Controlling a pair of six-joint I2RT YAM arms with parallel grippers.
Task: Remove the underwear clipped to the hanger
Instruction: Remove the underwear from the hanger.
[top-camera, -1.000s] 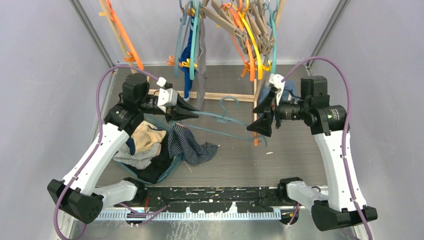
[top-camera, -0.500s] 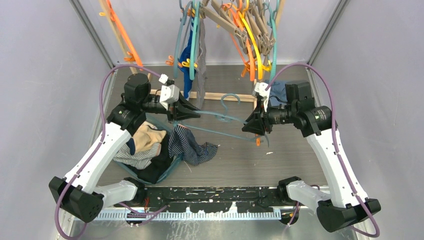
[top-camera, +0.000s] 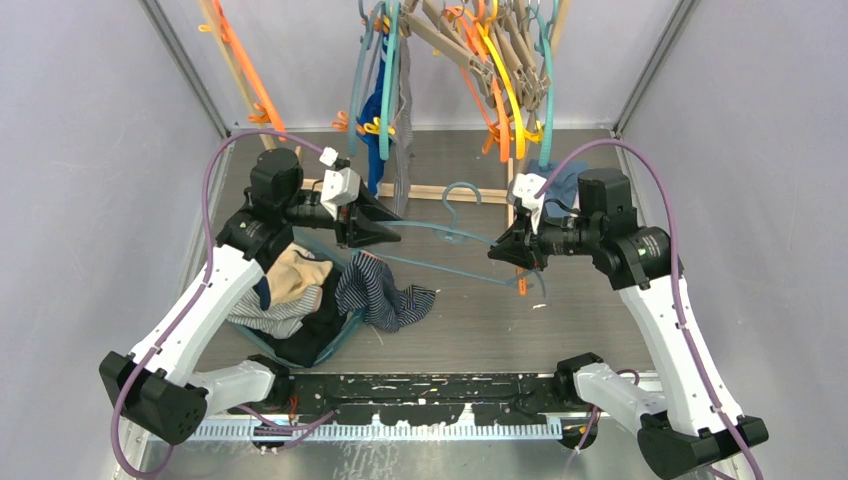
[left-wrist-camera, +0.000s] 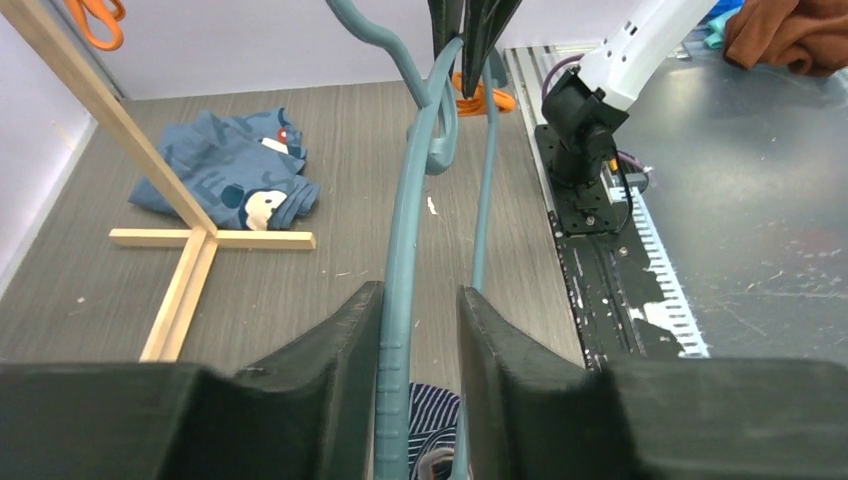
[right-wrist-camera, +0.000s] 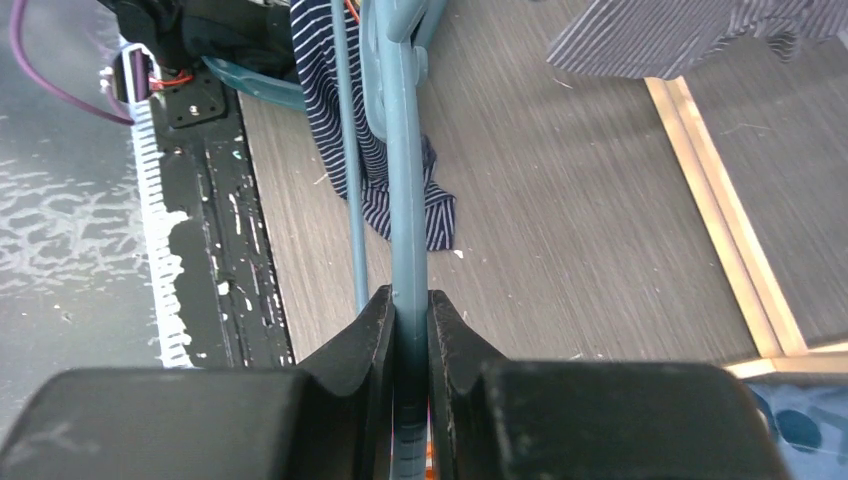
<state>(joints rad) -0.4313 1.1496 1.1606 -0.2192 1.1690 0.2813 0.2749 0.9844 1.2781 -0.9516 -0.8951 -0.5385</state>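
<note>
Grey wood-grain tabletop (top-camera: 580, 320): right gripper (top-camera: 494, 254) is clamping teal plastic hanger (top-camera: 445, 234) at 3 o'clock; left gripper (top-camera: 393, 228) is straddling it, slightly parted, at 9 o'clock. Navy pinstriped underwear (top-camera: 385, 295) probably needs unclipping next.

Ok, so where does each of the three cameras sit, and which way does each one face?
Top external: above and behind, looking down on the table; left arm and right arm show.
Left wrist: looks along the teal hanger toward the right arm; own jaws loosely around it.
Right wrist: looks along the hanger toward the pinstriped underwear; own jaws shut on it.
Shared: all three show the hanger.
</note>
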